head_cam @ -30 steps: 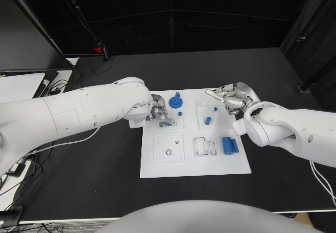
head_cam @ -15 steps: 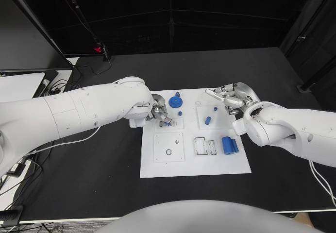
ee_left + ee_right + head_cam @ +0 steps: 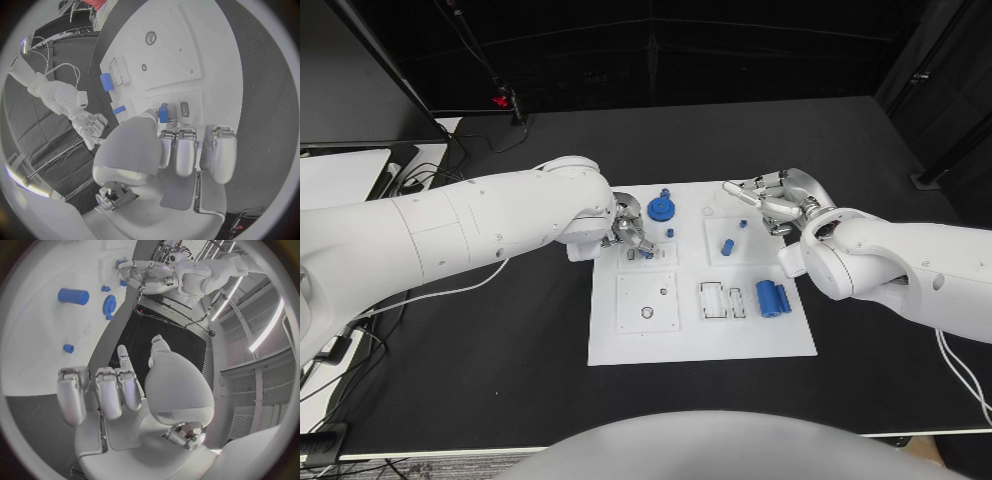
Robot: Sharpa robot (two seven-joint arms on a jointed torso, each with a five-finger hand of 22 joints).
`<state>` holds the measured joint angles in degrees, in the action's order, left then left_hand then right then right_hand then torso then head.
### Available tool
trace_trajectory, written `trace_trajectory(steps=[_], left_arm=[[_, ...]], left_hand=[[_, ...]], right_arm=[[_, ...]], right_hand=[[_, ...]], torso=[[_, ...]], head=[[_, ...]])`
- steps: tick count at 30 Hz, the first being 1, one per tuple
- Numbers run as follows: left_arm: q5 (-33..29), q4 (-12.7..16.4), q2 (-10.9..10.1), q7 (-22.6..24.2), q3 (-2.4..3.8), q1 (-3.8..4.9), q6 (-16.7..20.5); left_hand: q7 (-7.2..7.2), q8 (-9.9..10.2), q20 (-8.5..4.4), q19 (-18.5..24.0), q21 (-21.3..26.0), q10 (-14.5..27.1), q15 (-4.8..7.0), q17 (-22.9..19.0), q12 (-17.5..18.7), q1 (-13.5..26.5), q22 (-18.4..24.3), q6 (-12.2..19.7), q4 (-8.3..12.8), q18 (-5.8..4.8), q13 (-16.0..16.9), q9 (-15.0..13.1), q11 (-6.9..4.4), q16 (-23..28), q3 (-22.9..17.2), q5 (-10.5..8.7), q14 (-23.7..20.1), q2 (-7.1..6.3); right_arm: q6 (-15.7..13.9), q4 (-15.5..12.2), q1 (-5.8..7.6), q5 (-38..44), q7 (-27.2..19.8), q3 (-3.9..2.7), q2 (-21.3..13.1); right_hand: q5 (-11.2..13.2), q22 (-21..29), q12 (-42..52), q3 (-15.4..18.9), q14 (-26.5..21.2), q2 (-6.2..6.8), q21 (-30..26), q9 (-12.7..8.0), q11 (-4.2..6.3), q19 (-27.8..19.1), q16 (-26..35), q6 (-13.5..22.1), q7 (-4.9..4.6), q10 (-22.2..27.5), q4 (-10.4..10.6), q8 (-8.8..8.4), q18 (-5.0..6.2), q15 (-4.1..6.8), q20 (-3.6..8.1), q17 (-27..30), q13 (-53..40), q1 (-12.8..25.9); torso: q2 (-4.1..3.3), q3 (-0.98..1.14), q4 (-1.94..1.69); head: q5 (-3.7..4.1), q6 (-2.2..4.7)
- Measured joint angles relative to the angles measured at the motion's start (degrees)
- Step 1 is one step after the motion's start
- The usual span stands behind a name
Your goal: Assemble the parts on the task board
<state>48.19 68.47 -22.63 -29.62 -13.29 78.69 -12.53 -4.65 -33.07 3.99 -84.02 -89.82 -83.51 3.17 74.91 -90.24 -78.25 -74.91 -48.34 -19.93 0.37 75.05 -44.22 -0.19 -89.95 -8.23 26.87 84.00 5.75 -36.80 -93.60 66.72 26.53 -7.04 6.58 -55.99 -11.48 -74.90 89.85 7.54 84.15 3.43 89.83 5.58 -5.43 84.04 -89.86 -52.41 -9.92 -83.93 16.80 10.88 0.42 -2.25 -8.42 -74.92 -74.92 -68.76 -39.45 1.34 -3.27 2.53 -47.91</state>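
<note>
The white task board point(image 3: 733, 340) lies in the middle of the table. My left hand point(image 3: 627, 233) hovers over its far left part and pinches a small blue part point(image 3: 163, 114) between thumb and a finger, right beside a small slot point(image 3: 184, 109). My right hand point(image 3: 773, 203) is over the far right corner with its fingers apart and nothing in them point(image 3: 125, 390). On the board lie a blue gear point(image 3: 661, 210), a small blue peg point(image 3: 671, 233), a slanted blue peg point(image 3: 727, 246) and a larger blue cylinder point(image 3: 769, 297).
A square plate with an oval hole point(image 3: 648, 303) and narrow rectangular slots point(image 3: 723, 300) sit in the near half of the board. Black table point(image 3: 488, 380) surrounds the board. Cables and a monitor point(image 3: 358, 100) are at the far left.
</note>
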Motion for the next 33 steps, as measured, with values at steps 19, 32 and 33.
trace_trajectory(steps=[19,32,33], left_arm=[[0.04,-0.09,0.13,-0.35,0.07,0.04,-0.61],[0.04,-0.1,0.25,-0.42,0.13,-0.04,-1.02],[0.03,-0.13,0.28,-0.43,0.13,-0.04,-1.04]], left_hand=[[0.0,0.52,0.0,0.0,0.0,-0.23,0.0,0.0,0.28,2.68,0.0,-0.01,2.01,0.0,-0.09,-0.64,-0.21,0.0,-1.17,-0.51,0.0,-0.53],[0.21,0.45,0.0,0.0,0.0,-0.23,0.0,0.0,0.28,2.59,0.0,0.19,2.02,0.0,-0.09,-0.68,-0.21,0.0,-1.17,-0.7,0.0,-0.44],[0.21,0.44,0.0,0.0,0.0,-0.23,0.0,0.0,0.28,2.59,0.0,0.19,2.02,0.0,-0.09,-0.68,-0.21,0.0,-1.17,-0.7,0.0,-0.44]], right_arm=[[0.0,0.02,0.0,-0.12,-0.02,0.0,0.0],[0.0,0.05,0.0,-0.14,-0.04,0.0,0.04],[0.0,0.05,0.0,-0.14,-0.04,0.0,0.04]], right_hand=[[0.0,0.0,0.0,0.0,0.0,0.0,0.0,0.0,0.0,0.0,0.0,0.0,0.0,0.0,0.0,0.0,0.0,0.0,0.0,0.01,0.0,0.0],[0.0,0.0,0.0,0.0,0.0,0.01,0.0,0.0,0.0,0.0,0.0,0.0,0.0,0.0,0.0,0.0,0.0,0.0,0.0,0.01,0.0,-0.01],[0.0,0.0,0.0,0.0,0.0,0.01,0.0,0.0,0.0,0.0,0.0,0.0,0.0,0.0,0.0,0.0,0.0,0.0,0.0,0.01,0.0,-0.01]], torso=[[0.0,0.01,0.01],[0.0,0.02,0.02],[0.0,0.02,0.02]], head=[[0.08,-0.15],[0.18,-0.08],[0.18,-0.07]])
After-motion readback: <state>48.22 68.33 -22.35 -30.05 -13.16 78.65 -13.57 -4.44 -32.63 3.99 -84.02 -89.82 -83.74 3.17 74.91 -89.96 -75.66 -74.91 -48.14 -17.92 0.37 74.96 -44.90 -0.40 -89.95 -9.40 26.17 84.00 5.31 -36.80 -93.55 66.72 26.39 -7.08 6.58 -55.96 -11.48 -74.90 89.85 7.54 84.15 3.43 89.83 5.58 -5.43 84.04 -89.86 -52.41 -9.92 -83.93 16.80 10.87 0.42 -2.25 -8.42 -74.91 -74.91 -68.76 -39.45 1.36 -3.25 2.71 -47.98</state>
